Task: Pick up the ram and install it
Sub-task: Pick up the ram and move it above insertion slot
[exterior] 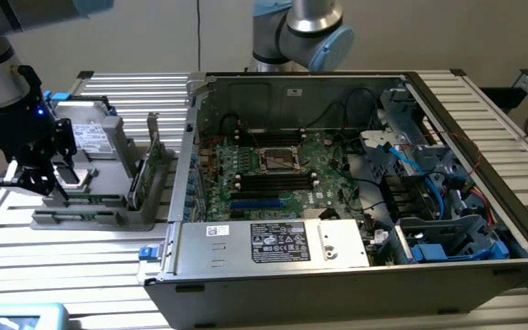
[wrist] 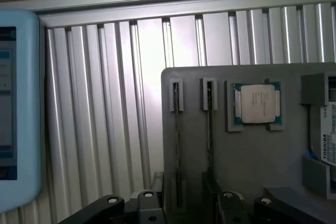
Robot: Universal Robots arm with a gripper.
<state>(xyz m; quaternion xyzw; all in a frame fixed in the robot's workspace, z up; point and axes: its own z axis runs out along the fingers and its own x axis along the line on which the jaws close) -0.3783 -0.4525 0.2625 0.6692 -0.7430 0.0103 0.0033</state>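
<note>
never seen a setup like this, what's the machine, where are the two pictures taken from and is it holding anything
It is a robot arm with a pincer at its end. One picture comes from a camera off the arm; the other from a camera on its wrist, looking down past the pincer. On the slatted metal table stands an opened computer case showing its motherboard. At the exterior view's left sits a grey parts tray carrying a processor chip, a hard drive and thin sticks standing in slots, likely the ram. The pincer is open over the tray, holding nothing.
</note>
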